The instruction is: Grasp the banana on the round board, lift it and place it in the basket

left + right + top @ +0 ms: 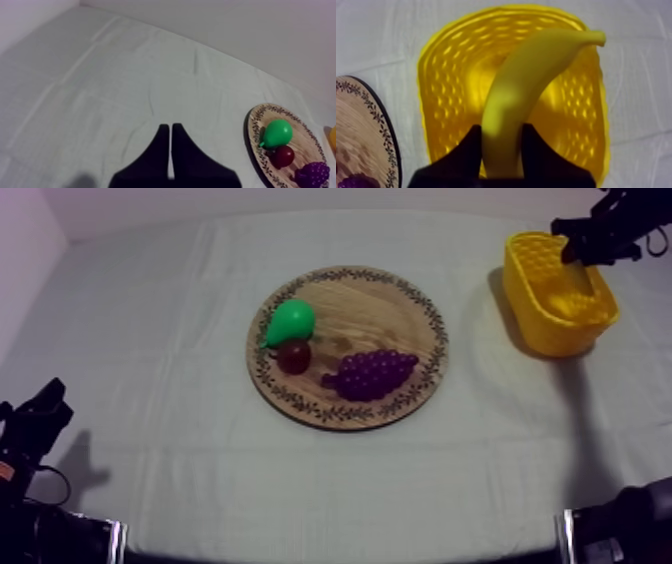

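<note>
Well, closest in the right wrist view were the two black fingers of my right gripper. They were squeezed on one end of the banana, one finger on each side. The banana stuck out away from the gripper and curved over to its thin tip. Under it was the yellow basket, and the banana hung over the open inside of it. I could not tell if the banana touched the basket's floor. Just beside the basket was the edge of the wooden board, with a bit of the purple grapes on it.

In the left wrist view, my left gripper had its fingers pressed together in a thin point, with nothing in them. It was over the bare table. Farther off was the board, with the green pear, the small red fruit and the grapes on it. The small red fruit was just beside the pear.

In the top view, the left gripper sat low at the left side, well apart from the board. The board lay in the middle of the table. Farthest away, at the far right corner, stood the basket, with the right gripper over its back end. So the banana was at the basket, well apart from the board.
</note>
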